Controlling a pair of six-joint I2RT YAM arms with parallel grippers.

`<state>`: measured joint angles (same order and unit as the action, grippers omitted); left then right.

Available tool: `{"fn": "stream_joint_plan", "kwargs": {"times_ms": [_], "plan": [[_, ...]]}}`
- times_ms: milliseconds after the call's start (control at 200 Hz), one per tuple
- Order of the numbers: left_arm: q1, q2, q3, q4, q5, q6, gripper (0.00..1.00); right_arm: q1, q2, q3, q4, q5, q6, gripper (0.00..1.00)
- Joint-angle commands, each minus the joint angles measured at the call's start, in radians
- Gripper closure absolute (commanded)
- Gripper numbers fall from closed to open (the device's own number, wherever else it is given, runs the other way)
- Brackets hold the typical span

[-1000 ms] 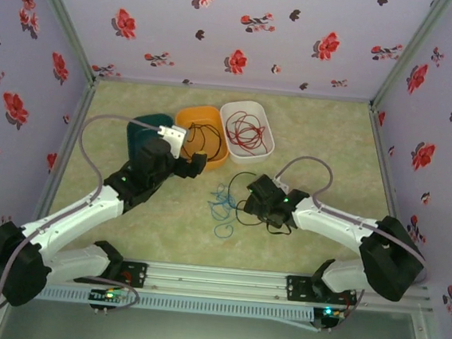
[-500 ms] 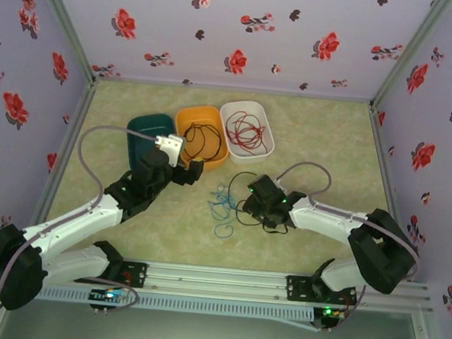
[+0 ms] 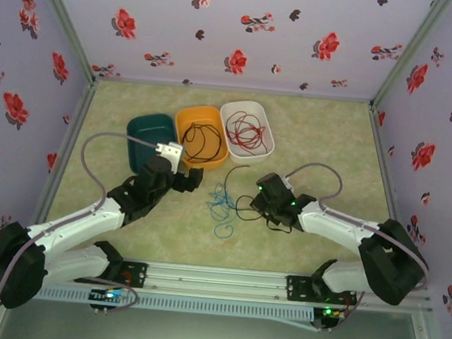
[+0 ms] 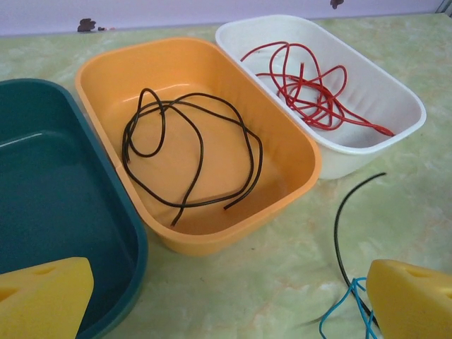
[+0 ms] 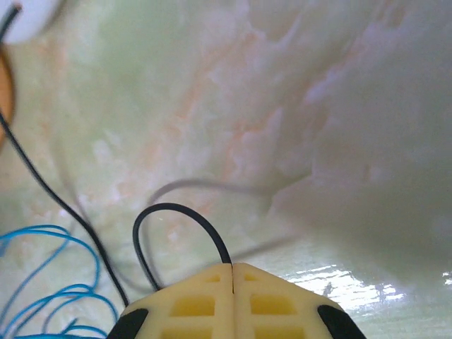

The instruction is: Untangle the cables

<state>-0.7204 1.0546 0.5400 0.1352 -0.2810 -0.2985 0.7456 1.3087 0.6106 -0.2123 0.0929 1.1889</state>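
Note:
A blue cable (image 3: pixel 221 203) and a black cable (image 3: pixel 246 210) lie tangled on the table's middle. My right gripper (image 5: pixel 232 267) is shut on the black cable (image 5: pixel 176 215), which loops out from between its pads; the blue cable (image 5: pixel 49 282) lies to its left. The right gripper (image 3: pixel 261 205) sits at the tangle's right side. My left gripper (image 3: pixel 189 178) hovers open just in front of the orange bin (image 3: pixel 205 135), its yellow pads (image 4: pixel 413 300) wide apart over bare table. The orange bin (image 4: pixel 205 141) holds a loose black cable (image 4: pixel 191 152). The white bin (image 4: pixel 367 92) holds a red cable (image 4: pixel 311 92).
A dark green bin (image 3: pixel 147 139) stands left of the orange bin, its inside (image 4: pixel 49 198) bare. The three bins sit in a row at the table's back middle. Flowered walls close the table on three sides.
My left arm has drawn back from over the orange bin toward the near side and lowered. The right gripper has just closed on the black cable.

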Motion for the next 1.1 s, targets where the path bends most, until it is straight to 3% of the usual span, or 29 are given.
{"fn": "stream_joint_plan", "kwargs": {"times_ms": [0, 305, 665, 1095], "plan": [[-0.013, 0.005, -0.004, 0.026, -0.024, -0.024, 0.00, -0.011, -0.071, 0.002, -0.051, 0.078, -0.031, 1.00], [-0.029, 0.015, 0.003, 0.045, 0.010, -0.016, 0.00, -0.013, -0.197, 0.066, -0.139, 0.155, -0.194, 1.00], [-0.054, 0.104, 0.065, 0.115, 0.207, 0.020, 0.00, -0.013, -0.286, 0.125, -0.075, 0.095, -0.430, 1.00], [-0.100, 0.178, 0.064, 0.227, 0.210, -0.004, 0.00, -0.012, -0.295, 0.291, -0.067, 0.078, -0.618, 1.00]]}}
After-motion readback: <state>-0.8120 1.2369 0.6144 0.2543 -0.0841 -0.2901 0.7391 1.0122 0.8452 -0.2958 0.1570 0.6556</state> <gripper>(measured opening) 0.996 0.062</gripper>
